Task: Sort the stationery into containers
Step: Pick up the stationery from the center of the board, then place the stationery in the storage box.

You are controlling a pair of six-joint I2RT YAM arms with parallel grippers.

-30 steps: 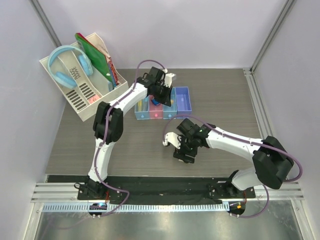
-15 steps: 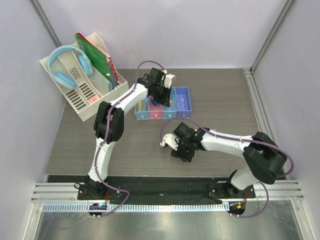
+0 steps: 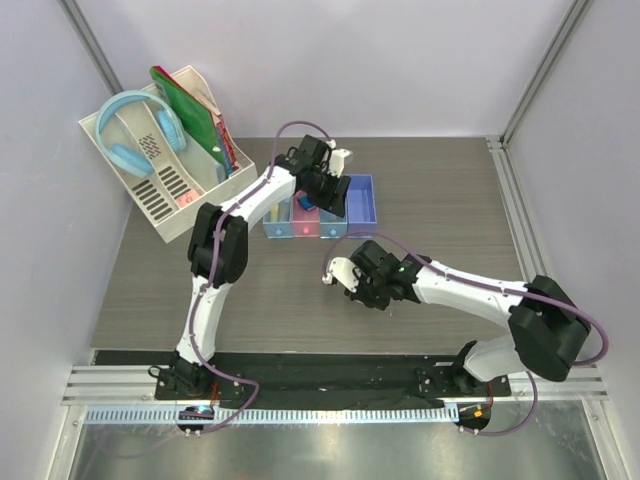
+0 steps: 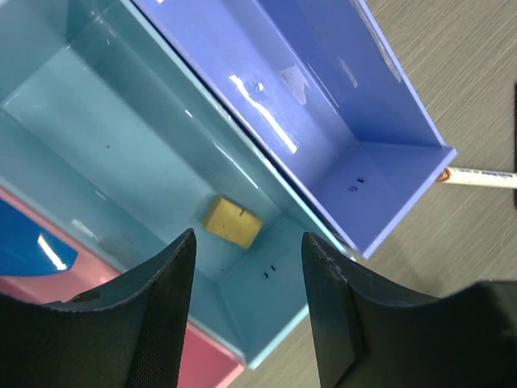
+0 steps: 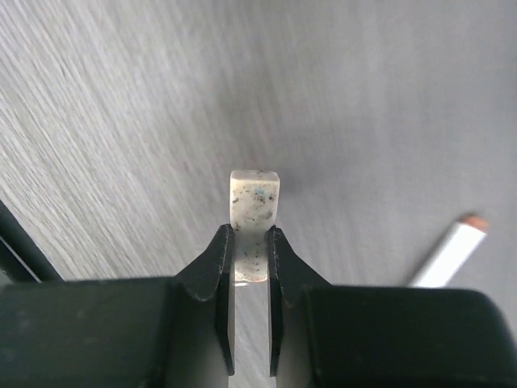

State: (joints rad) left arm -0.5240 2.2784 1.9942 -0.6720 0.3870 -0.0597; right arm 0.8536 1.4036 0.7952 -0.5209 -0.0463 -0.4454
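Note:
The containers [image 3: 362, 203] are a joined row of small bins at the table's back middle. My left gripper [image 3: 327, 193] hovers over them, open [image 4: 249, 242] and empty. Below it a small tan piece [image 4: 233, 222] lies on the floor of a light-blue bin [image 4: 121, 137]. The purple bin [image 4: 323, 97] beside it holds nothing that I can see. A blue eraser [image 4: 32, 242] shows in the pink bin [image 4: 202, 364]. My right gripper [image 3: 365, 285] is low over the table, shut [image 5: 250, 233] on a small white speckled block [image 5: 254, 198]. A thin white pen [image 5: 448, 250] lies on the table beside it.
A large white slotted rack [image 3: 165, 195] stands at the back left, holding blue headphones [image 3: 135, 130] and green and red folders [image 3: 195, 115]. A white pen [image 4: 477, 176] lies on the table just outside the purple bin's end wall. Grey walls close in both sides.
My left gripper has opened above the bins, and the tan piece now lies in the light-blue bin. My right gripper has closed on the white speckled block and shifted slightly.

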